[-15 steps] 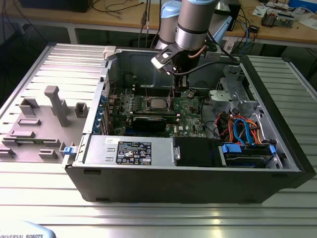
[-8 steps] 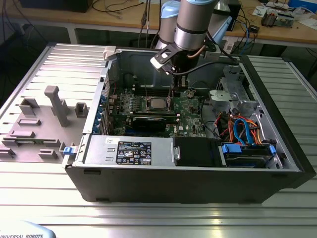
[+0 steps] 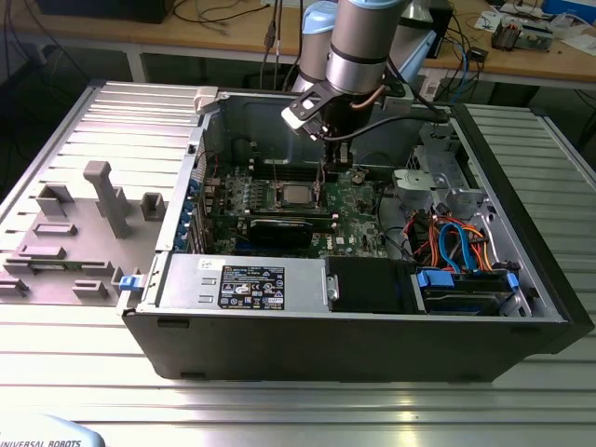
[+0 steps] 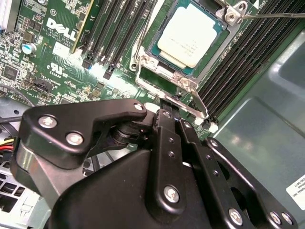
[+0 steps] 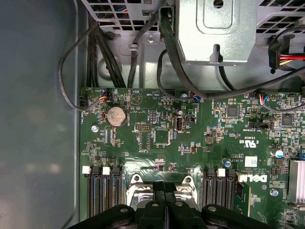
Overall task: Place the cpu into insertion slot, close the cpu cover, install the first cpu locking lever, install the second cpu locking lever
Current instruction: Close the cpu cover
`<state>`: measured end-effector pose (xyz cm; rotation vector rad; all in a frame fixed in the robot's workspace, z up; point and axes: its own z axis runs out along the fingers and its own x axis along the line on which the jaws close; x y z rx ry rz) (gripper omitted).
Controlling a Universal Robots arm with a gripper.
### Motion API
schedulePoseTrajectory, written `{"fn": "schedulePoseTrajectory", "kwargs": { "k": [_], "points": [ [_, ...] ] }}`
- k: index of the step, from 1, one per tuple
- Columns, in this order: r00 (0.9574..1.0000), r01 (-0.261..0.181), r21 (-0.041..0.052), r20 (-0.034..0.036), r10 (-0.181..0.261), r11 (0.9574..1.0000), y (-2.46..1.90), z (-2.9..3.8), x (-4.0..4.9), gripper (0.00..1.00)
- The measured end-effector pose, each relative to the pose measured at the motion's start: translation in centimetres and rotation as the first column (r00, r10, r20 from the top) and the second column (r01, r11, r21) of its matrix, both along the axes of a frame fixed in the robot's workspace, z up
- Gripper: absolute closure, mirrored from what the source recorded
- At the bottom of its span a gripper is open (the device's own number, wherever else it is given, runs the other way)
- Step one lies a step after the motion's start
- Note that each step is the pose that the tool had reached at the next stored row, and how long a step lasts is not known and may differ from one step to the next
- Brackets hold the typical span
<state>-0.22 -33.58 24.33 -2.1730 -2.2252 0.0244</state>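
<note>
Well, inside the computer case (image 3: 279, 345), the claw (image 4: 167, 107) hangs over the white-lettered green board (image 5: 157, 129), fingers pressed together. Beyond its tips the cpu cover (image 4: 145, 62) stands tilted open; past that, the cpu (image 4: 190, 36) lies in the insertion slot (image 4: 152, 49).

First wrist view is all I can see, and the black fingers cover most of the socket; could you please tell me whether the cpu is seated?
Observer: Yes, in the second wrist view the cpu lies flat in the insertion slot, silver top up.
Operator: Thank you; where exactly is the gripper?
Observer: Its tips sit at the slot's silver rim, beside the cpu, not on it.
Operator: Is any lever visible?
Observer: A thin wire rod runs past one corner of the slot; whether it is latched I cannot tell.
</note>
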Motion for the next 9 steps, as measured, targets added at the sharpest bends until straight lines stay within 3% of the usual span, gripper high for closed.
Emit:
{"fn": "schedulePoseTrajectory", "kwargs": {
  "k": [9],
  "points": [
    [1.0000, 0.000, 0.0000, 0.0000, 0.000, 1.0000, 0.00, 0.00, -0.58, 0.89]
  ]
}}
